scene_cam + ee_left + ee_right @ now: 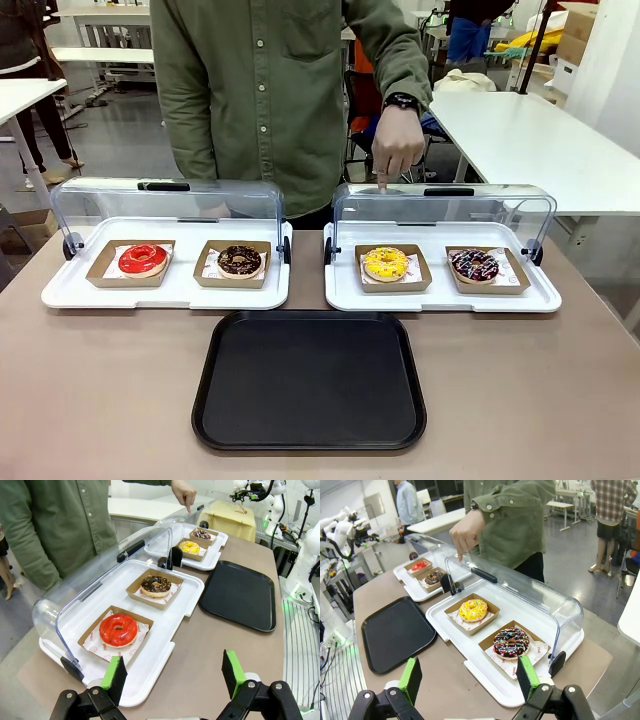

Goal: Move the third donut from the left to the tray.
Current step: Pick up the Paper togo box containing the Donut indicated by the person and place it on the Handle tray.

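Brown tabletop (445, 662), yellow donut (473, 609) well ahead of R hand (467, 669), hand spread wide

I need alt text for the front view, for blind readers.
A yellow-iced ring donut in a brown cardboard holder sits on the right white tray; a person's hand points at its clear lid. A flat black plastic tray lies nearer.

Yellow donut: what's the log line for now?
yellow donut: in holder | tray: no donut | left gripper: open | right gripper: open | hand: at lid
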`<state>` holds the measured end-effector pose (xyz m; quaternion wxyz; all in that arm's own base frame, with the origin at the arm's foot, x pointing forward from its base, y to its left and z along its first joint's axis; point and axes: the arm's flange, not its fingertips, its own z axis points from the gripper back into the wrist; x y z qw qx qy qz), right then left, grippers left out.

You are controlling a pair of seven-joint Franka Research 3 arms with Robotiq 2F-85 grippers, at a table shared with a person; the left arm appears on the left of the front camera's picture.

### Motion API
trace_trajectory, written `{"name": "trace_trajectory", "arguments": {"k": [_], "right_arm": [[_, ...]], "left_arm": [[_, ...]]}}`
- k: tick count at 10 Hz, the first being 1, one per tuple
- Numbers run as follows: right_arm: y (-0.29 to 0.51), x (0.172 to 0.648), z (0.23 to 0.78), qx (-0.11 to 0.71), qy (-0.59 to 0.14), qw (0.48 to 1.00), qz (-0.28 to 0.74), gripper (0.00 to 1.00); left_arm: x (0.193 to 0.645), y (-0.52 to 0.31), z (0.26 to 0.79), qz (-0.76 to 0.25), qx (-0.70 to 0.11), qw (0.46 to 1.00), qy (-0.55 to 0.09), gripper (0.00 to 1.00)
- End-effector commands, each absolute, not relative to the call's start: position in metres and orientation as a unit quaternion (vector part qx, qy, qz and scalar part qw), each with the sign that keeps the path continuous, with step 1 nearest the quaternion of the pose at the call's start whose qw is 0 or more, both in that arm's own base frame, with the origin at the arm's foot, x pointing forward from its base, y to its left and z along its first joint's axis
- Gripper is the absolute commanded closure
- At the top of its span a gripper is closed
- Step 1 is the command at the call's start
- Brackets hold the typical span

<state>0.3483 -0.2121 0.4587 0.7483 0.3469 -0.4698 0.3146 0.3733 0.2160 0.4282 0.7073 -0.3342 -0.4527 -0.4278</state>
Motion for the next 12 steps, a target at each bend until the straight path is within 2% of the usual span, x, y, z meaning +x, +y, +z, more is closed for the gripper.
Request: {"name": "trace_trajectory", "arguments": {"k": [1,12], "right_arm": [[-0.2129,0.3510,0.4598,0.344,-0.485,0.738,0.320,0.00],[-0.2129,0.3510,0.4598,0.344,-0.485,0.738,0.320,0.00]], "left_arm": [[0.3743,0.2181,0.4302,-0.430,-0.335,0.704,-0.455,0.00],[0.3743,0.2181,0.4302,-0.430,-0.335,0.704,-0.455,0.00]]}}
